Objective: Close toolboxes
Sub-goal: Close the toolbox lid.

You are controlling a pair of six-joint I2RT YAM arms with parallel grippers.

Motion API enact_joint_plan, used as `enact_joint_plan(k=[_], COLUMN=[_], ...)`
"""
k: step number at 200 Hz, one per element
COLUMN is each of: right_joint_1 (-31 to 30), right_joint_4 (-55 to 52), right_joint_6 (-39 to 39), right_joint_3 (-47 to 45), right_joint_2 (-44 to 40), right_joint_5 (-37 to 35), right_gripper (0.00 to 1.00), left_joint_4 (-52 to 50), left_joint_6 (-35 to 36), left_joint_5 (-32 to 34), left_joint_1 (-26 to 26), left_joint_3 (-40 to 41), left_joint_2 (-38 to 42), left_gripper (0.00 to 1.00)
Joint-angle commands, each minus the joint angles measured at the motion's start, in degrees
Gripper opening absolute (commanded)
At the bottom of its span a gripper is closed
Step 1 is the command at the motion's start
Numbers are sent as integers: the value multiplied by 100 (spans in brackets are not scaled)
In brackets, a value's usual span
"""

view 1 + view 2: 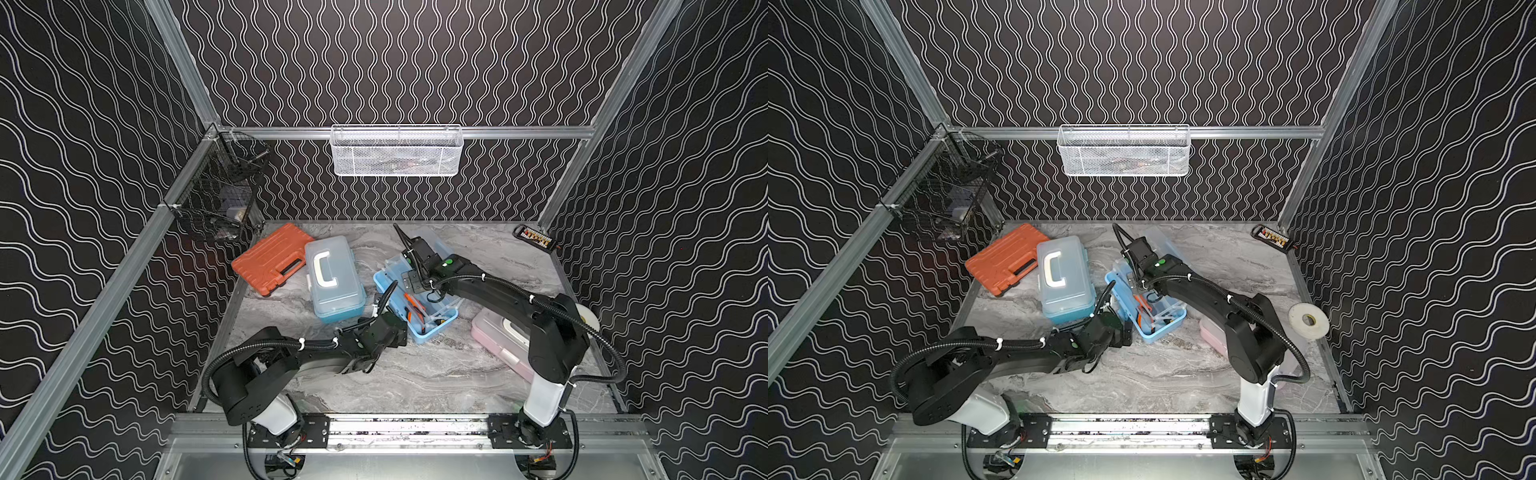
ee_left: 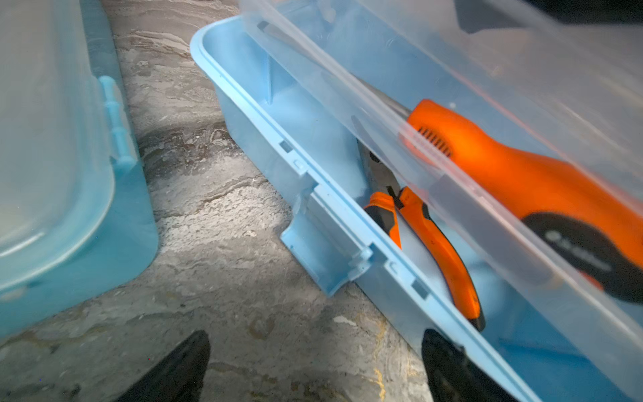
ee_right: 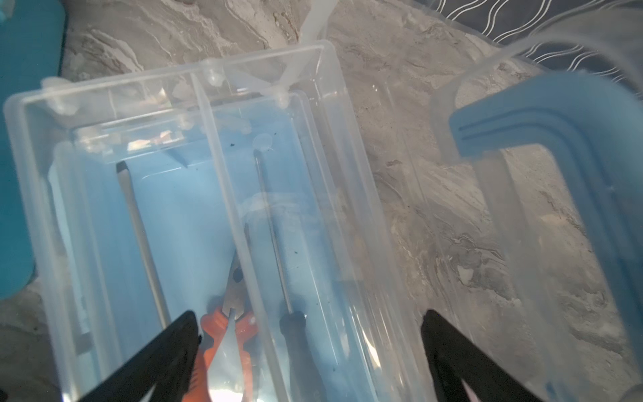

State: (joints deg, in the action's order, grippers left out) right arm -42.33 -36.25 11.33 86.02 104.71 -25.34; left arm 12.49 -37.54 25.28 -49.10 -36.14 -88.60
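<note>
Pink toolbox (image 1: 494, 338) is mostly hidden behind my right arm, near the table's right edge; can't tell if it's latched. Lidded blue toolbox (image 1: 334, 278) sits just left of the open blue toolbox (image 1: 434, 330), with a narrow gap between them. Left gripper (image 2: 315, 348) is spread wide and empty at the open box's front rim, near its hanging latch (image 2: 320, 257). Right gripper (image 3: 309, 327) is spread wide and empty over the clear tray (image 3: 114, 101). The lid (image 3: 522, 195) beyond it is blurred. There's bare table (image 1: 415, 374) on my side.
</note>
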Motion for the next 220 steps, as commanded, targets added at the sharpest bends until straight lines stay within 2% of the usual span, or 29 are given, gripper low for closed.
enact_joint_plan(k=[1, 28, 83, 139, 183, 220], right_joint_1=[-45, -56, -169, -210, -197, -198], right_joint_4=[218, 335, 88, 15, 49, -3], right_joint_6=[-122, -229, -381, -620, -746, -605], right_joint_3=[-147, -234, -148, -91, 55, 240], right_joint_2=[-226, -228, 376, 390, 166, 79], right_joint_5=[540, 900, 344, 392, 1548, 1926], right_gripper=[99, 99, 99, 99, 99, 99], left_joint_4=[295, 333, 377, 299, 231, 148], left_joint_6=[8, 17, 86, 163, 212, 246], left_joint_5=[70, 38, 6, 34, 72, 77], left_joint_1=[-12, -21, -26, -28, -29, -29], left_joint_3=[-16, -42, -85, -121, -104, -70], left_joint_2=[-47, -96, -106, -71, 47, 179], left_gripper=[99, 99, 99, 99, 99, 99])
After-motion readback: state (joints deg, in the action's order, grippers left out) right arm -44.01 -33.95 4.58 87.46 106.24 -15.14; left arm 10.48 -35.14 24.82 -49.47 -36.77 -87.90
